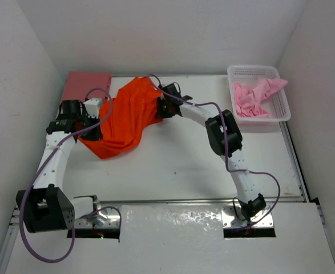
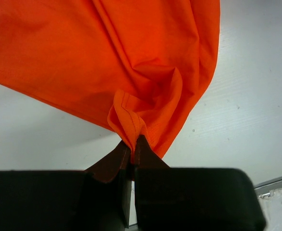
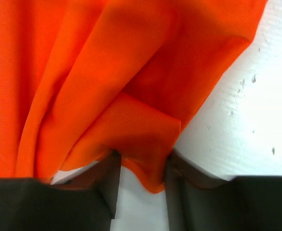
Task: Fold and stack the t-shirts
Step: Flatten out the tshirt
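Both arms are working the orange t-shirt (image 1: 124, 117) now, and it is stretching as a long diagonal band between them, its long axis running from the right gripper (image 1: 160, 107) at the far end down to the left gripper (image 1: 92, 132) at the near-left end. The cloth is sagging and creasing along that line, with its lower bulge drooping onto the tabletop (image 1: 184, 165) just to the right of the left gripper. In the left wrist view the left gripper (image 2: 132, 144) is pinching tight on a small stitched fold of hem, jaws nearly together, and the orange t-shirt (image 2: 107, 48) is fanning out straight ahead of the fingertips, covering most of what lies beyond them, with bare tabletop (image 2: 246, 106) off to its right. In the right wrist view the right gripper (image 3: 143, 163) is holding a thicker fold at a narrow gap, the cloth touching both fingers, and the orange t-shirt (image 3: 83, 72) is spreading ahead and to its left in long pleats. The rose-red t-shirt (image 1: 87, 84) is lying folded flat just beyond the left gripper, at the far left corner. The pink t-shirt (image 1: 255, 97) is sitting crumpled in the basket (image 1: 281, 116), well to the right of the right gripper.
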Robot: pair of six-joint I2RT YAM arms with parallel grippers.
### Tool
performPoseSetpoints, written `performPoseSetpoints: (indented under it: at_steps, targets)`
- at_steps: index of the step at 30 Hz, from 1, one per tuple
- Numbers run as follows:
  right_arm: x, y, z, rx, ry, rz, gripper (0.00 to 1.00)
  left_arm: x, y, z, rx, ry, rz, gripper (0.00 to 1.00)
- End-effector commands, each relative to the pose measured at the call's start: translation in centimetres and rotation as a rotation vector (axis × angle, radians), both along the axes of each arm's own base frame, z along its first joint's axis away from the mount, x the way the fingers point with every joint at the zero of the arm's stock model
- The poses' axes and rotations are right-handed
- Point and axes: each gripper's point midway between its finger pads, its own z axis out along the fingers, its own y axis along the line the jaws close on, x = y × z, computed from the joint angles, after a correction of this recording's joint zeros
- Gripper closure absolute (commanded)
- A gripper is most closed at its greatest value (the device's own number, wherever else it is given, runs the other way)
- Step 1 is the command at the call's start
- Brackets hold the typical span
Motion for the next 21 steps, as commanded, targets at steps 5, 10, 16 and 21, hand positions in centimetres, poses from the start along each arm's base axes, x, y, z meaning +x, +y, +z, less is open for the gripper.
performPoseSetpoints:
  at_steps: [5, 10, 16, 21]
  targets:
    - [-0.1, -1.0, -1.6, 0.017, 0.012, -0.054, 1.00, 1.9, 0.8, 1.9, 0.021, -0.087, 0.032, 1.00]
    - [-2.0, -6.2, 7.5, 0.051, -0.099, -0.104, 1.00, 1.8, 1.9, 2.0, 0.088, -0.078, 0.025, 1.00]
    - [-16.8, -14.0, 12.1, 0.037, -0.162, -0.046, 1.00, -2.3, 0.6, 1.3, 0.105, 0.066, -0.250, 1.00]
    - [-27.7, -17.9, 6.6, 0.020, 0.003, -0.104, 1.00, -6.5, -0.1, -1.0, 0.097, 0.203, -0.429, 1.00]
